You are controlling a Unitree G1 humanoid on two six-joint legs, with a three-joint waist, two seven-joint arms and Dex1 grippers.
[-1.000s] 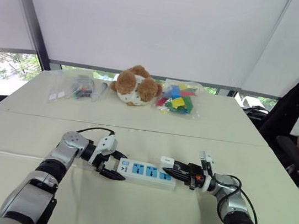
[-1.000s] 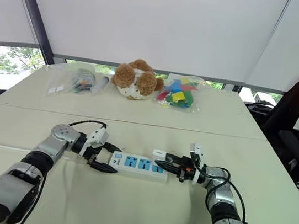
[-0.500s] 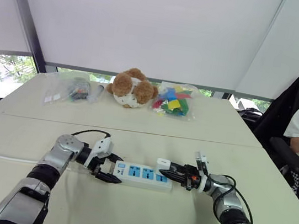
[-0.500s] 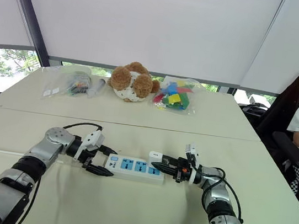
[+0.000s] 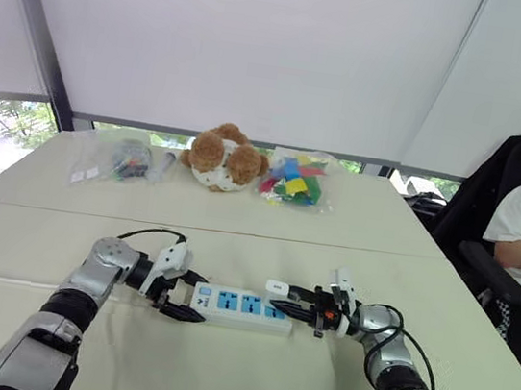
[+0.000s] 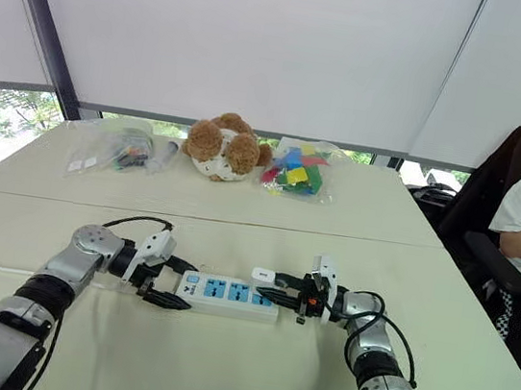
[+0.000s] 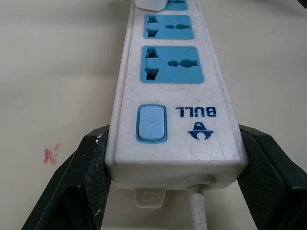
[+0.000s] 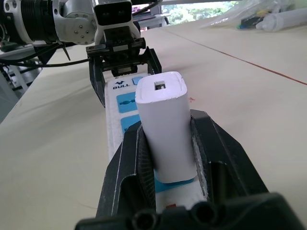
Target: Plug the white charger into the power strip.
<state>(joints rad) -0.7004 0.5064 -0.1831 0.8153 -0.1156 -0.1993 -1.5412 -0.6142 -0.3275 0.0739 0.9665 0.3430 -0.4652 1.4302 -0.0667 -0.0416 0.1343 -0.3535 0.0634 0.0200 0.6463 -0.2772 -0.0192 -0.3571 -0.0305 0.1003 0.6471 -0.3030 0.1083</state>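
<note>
White charger [image 5: 277, 287] stands upright on the end socket of the power strip [image 5: 240, 306], lower centre of the head view, pinched between the right gripper's [image 5: 281, 301] two fingers; whether its prongs are fully home I cannot tell. Left gripper [image 5: 189, 303] is clamped across the strip's switch end, one finger on each long side, pinning it to the table [image 5: 216, 373]. Best approach, I judge: press straight down along the charger's axis, square to the socket, with the left clamp holding firm so the strip neither slides nor tips.
</note>
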